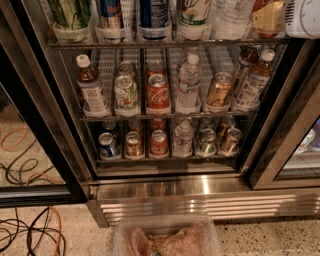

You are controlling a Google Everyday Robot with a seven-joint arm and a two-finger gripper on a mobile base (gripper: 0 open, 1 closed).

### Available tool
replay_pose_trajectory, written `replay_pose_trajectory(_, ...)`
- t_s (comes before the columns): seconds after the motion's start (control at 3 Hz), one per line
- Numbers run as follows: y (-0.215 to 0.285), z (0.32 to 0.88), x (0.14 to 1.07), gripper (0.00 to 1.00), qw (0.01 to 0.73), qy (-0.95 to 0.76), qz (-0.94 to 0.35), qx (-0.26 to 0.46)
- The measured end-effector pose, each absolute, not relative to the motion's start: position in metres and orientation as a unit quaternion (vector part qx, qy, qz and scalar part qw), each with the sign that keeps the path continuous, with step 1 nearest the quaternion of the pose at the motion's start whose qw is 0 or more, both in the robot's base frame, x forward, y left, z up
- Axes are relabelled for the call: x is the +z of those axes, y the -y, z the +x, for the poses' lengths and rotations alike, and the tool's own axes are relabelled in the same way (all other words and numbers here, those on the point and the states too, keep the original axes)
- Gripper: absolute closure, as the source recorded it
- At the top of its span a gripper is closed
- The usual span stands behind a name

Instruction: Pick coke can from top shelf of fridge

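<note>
The fridge (pixel 200 197) stands open in front of me. Its top shelf (pixel 165 44) carries cans and bottles in clear holders. At the shelf's far right a red can (pixel 259 5), the likely coke can, shows above and below my gripper's tan tip. My gripper (pixel 270 17), white with a tan tip, sits at the top right, right in front of that can. Other red coke cans stand on the middle rack (pixel 158 92) and the bottom rack (pixel 159 142).
The middle rack holds tea bottles (pixel 90 87), a white-and-green can (pixel 126 92), a water bottle (pixel 190 82) and a gold can (pixel 218 90). Black door frames (pixel 50 130) flank the opening. Cables (pixel 30 230) lie on the floor at left. A clear tub (pixel 165 239) sits at the bottom.
</note>
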State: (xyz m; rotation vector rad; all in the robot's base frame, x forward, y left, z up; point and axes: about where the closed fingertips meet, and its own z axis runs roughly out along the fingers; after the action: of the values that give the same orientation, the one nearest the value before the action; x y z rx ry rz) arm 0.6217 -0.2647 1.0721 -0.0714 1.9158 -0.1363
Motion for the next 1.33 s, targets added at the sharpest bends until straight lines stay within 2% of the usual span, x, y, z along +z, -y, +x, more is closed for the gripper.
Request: replay_pose_trajectory(1.33, 0.268, 0.657, 1.081, 0.37, 0.593, -0.804, -0.009, -0.040)
